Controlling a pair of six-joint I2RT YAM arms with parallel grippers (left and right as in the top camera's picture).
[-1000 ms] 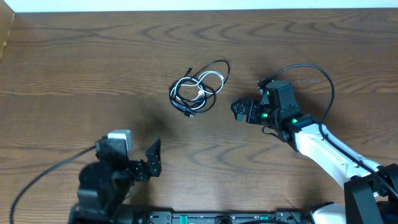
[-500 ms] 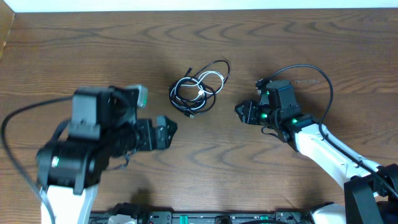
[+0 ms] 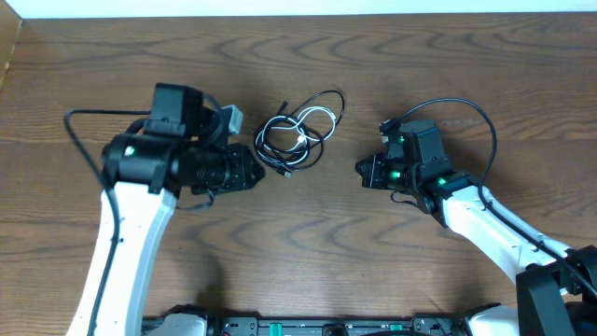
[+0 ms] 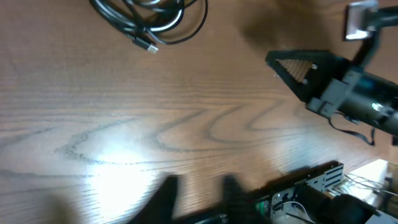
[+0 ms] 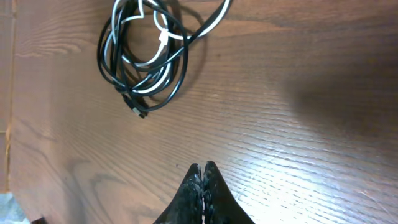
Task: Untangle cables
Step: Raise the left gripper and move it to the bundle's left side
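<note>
The cables (image 3: 297, 138) lie in one tangled coil of black loops with a white cord through it, mid-table toward the back. In the left wrist view the cables (image 4: 140, 18) show at the top edge, and in the right wrist view the cables (image 5: 146, 87) lie at the upper left. My left gripper (image 3: 254, 174) sits just left of the coil, apart from it. Its blurred fingers (image 4: 169, 193) stand a narrow gap apart around bare wood, so my left gripper (image 4: 199, 183) holds nothing. My right gripper (image 3: 360, 169) is to the right of the coil; in its own view my right gripper (image 5: 203, 167) is shut and empty.
The wooden table (image 3: 308, 252) has its far edge against a white wall (image 3: 280, 7). A thick black wire (image 3: 466, 105) loops off the right arm. The arms' mounting rail (image 3: 317, 327) runs along the near edge.
The left arm swung up from the near edge to beside the coil, and its jaws narrowed. The right gripper closed and hardly moved. The cables lie as before.
</note>
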